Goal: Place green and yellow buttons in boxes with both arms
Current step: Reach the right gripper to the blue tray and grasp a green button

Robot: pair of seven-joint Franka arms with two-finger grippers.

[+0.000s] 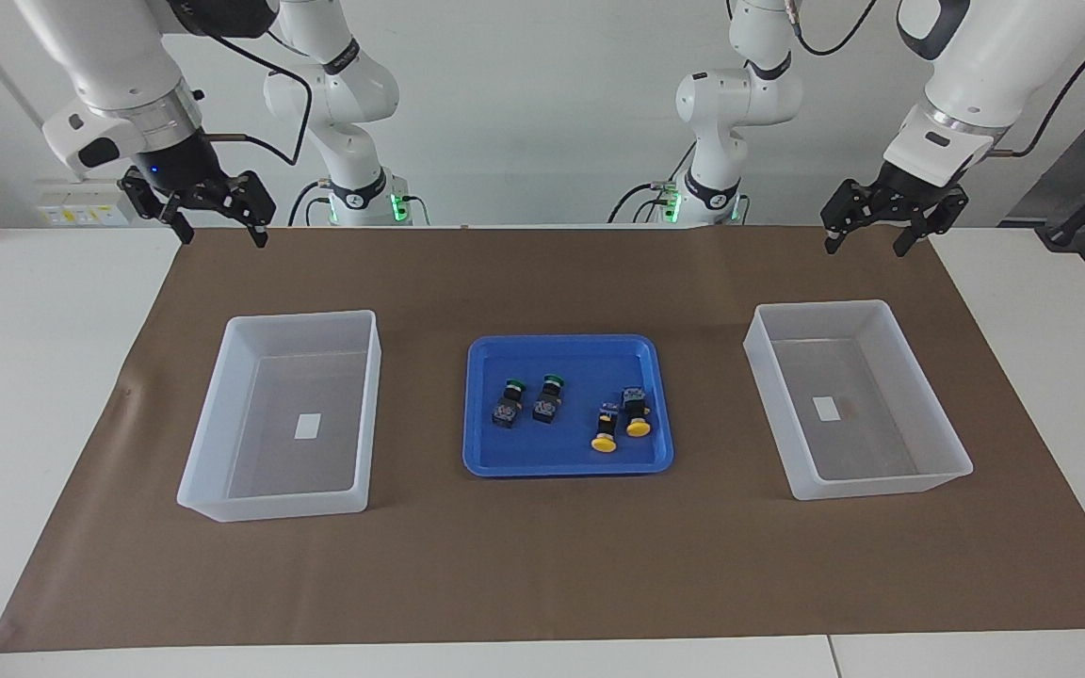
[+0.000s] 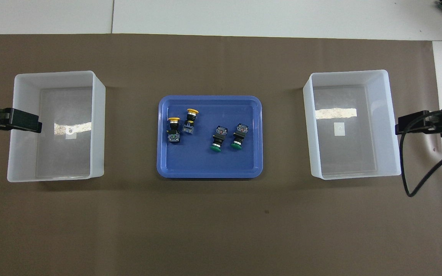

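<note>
Two green buttons (image 1: 510,403) (image 1: 549,397) and two yellow buttons (image 1: 606,428) (image 1: 637,411) lie on their sides in the flat blue tray (image 1: 561,454). In the overhead view the green ones (image 2: 218,138) (image 2: 239,136) lie toward the right arm's end and the yellow ones (image 2: 173,130) (image 2: 190,120) toward the left arm's. One empty box (image 1: 302,318) stands toward the right arm's end, the other (image 1: 825,307) toward the left arm's. My left gripper (image 1: 866,243) and right gripper (image 1: 222,235) hang high, open and empty, each over its box's outer side.
A brown mat (image 1: 542,565) covers the middle of the white table. In the overhead view the boxes (image 2: 56,73) (image 2: 347,72) flank the tray (image 2: 205,163). A black cable (image 2: 416,180) loops down from the right arm over the mat's edge.
</note>
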